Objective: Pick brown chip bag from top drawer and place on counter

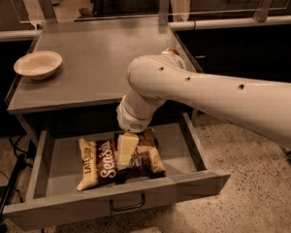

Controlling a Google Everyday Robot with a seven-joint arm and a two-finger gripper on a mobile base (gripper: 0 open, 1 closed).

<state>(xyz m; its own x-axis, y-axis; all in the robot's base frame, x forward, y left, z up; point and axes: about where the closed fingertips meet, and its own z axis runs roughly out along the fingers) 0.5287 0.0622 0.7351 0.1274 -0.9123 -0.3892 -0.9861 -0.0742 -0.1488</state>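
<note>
Read on brown chip bag (104, 161): white script "Sea Salt", "LATE JULY" on tan left end. Found lying flat in open top drawer (63, 154), below front edge of bench (102, 57). Noted gripper (127, 149) down over bag's middle; spread or pinching, cannot tell. Noted pale bowl (38, 63) near left edge of grey metal bench; speckled floor (252, 193) beyond right edge.

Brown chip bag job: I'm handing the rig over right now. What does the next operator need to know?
The gripper is down in the open top drawer, over the brown chip bag; can't tell whether it has grasped yet.
Bag lies flat in the drawer, unlifted.
The counter carries a bowl near one edge.
Done: drawer open, reach made.
Left: confirm or make the grasp on bag, lift, place on counter.
</note>
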